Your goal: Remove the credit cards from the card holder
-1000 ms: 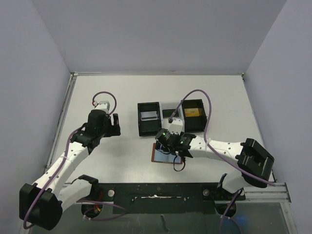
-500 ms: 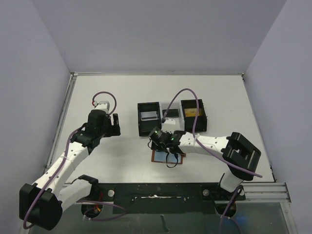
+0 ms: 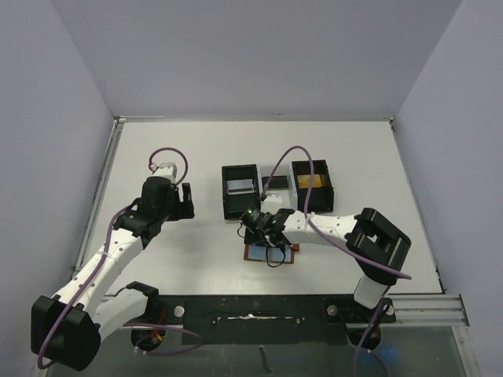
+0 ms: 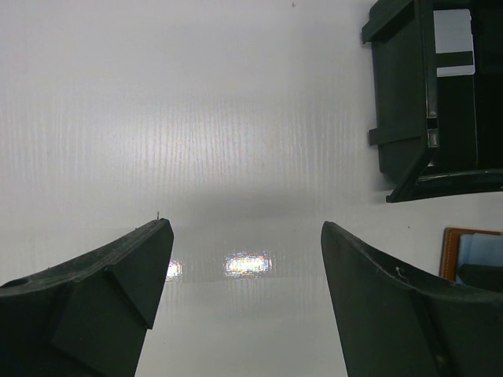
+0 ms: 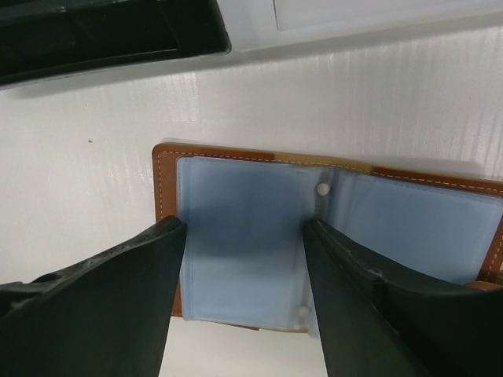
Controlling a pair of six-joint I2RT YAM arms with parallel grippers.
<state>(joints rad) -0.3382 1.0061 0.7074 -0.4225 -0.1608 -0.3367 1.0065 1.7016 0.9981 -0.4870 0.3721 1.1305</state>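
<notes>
The card holder (image 3: 271, 253) lies open and flat on the table just in front of the tray, brown leather edge around pale blue pockets (image 5: 409, 228). My right gripper (image 3: 266, 236) hangs right over it, pointing down and open. In the right wrist view its fingertips (image 5: 244, 228) straddle the left blue pocket with nothing gripped. Whether a card sits in that pocket I cannot tell. A silver credit card (image 3: 239, 187) lies in the tray's left compartment and a gold one (image 3: 311, 181) in the right. My left gripper (image 3: 187, 200) stands open over bare table (image 4: 245, 224), well left of the holder.
The black-and-white three-compartment tray (image 3: 240, 210) stands behind the card holder; its black wall (image 5: 110, 35) is close to my right fingers. In the left wrist view the tray (image 4: 401, 118) and a corner of the holder (image 4: 471, 247) show at the right edge.
The right arm has folded in and its gripper has come down lower over the holder's left pocket. The left arm has not moved.
</notes>
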